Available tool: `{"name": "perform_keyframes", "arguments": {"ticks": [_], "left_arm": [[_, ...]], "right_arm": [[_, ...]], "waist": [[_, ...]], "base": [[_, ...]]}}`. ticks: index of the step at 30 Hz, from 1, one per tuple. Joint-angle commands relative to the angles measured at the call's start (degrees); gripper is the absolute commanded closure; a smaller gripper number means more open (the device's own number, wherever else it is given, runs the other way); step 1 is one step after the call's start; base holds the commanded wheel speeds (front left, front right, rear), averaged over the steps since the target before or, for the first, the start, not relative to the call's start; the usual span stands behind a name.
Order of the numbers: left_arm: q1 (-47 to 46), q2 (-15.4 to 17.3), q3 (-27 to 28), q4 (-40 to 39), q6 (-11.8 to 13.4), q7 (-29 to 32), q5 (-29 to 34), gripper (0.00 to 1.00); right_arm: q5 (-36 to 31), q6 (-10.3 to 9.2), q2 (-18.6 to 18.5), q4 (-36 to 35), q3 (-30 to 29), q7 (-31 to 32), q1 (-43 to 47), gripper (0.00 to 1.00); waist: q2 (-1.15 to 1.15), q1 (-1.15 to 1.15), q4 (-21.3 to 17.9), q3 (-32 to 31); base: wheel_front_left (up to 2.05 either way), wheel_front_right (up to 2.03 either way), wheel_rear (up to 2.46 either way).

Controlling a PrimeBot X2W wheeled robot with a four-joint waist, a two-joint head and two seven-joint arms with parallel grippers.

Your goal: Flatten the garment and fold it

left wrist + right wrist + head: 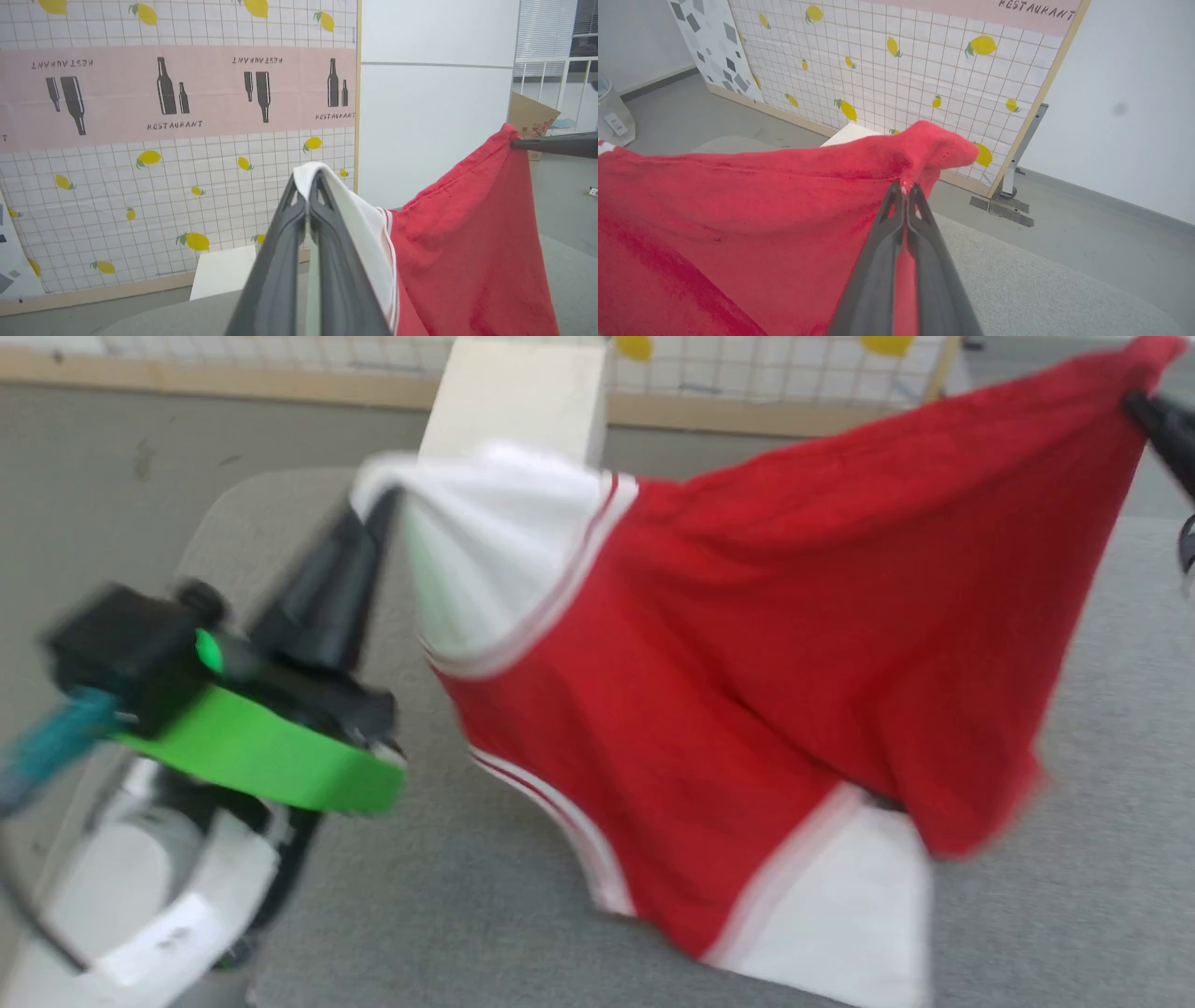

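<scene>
While both arms are up, the shirt [747, 663] hangs over the table [1102, 896]; the head view is motion-blurred.

Surroundings, all placed from the table:
- The table has a grey, felt-like top and a rounded far-left corner.
- The screen [140, 196] stands on the floor beyond the table's far edge. It has a white grid print with lemons, a pink band with bottles and "RESTAURANT", and a wooden frame. Its metal foot [1003, 205] sits on the floor past the table's far side.
- The wall [434, 121] is plain white and lies further from the table than the screen.
- The shirt is red with white sleeves and striped trim. It is lifted off the table and stretched as a sagging sheet from the far left to the far right.
- Its lower folds drop toward the table's near side, where the lower sleeve [850, 905] seems to touch the top; blur leaves the contact uncertain.
- The cloth hides much of the table's middle.
- The block [518, 401] is white and sits between the table's far edge and the screen, partly behind the raised cloth.
- The cardboard box [530, 114] is well beyond the table.

Arms:
- The left forearm is pale, at the table's near left, with a green band [271, 761] at the wrist. Its fingers angle up and away over the table.
- The left gripper [308, 182] has its fingers pressed together, clamped on the upper white sleeve, which drapes over the tips.
- The right gripper [906, 187] is high over the table's far right. Its fingers are together, pinching a bunched red corner of the shirt.
</scene>
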Motion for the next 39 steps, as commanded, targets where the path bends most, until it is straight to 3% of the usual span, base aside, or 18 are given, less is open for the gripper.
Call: {"name": "perform_keyframes", "arguments": {"ticks": [1, 15, 24, 32, 39], "left_arm": [[-2.47, 0.51, 1.10, -0.98, 0.46, -0.84, 1.10, 1.00], [-15.02, 2.23, 7.55, -6.37, 0.88, -2.87, 1.57, 1.00], [-28.42, 5.22, 9.19, -0.01, -1.62, 0.22, 0.01, 1.00], [-47.44, 6.21, 5.70, 14.96, -6.12, 0.02, 1.48, 1.00], [-64.69, 5.09, 2.26, 31.45, -7.67, -3.93, 4.83, 1.00]], "right_arm": [[0.29, -0.09, -0.08, -1.16, -0.59, -0.91, -1.39, 1.00], [1.56, -0.09, -0.57, -8.92, -2.33, -3.17, -3.31, 1.00], [-0.22, -0.09, -1.11, -8.95, -1.81, -5.06, -10.34, 1.00], [-3.88, -0.09, -0.14, 1.75, 3.24, -12.37, -24.35, 1.00], [-7.09, -0.09, 3.47, 16.24, 7.43, -22.70, -38.70, 1.00]], "waist": [[0.00, 0.00, -2.08, -1.91], [0.00, 0.00, -6.69, -1.18], [0.00, 0.00, -9.15, 8.47], [0.00, 0.00, -10.98, 18.48], [0.00, 0.00, -11.55, 24.15]], "base": [[0.00, 0.00, 0.00], [0.00, 0.00, 0.00], [0.00, 0.00, 0.00], [0.00, 0.00, 0.00], [0.00, 0.00, 0.00]]}}
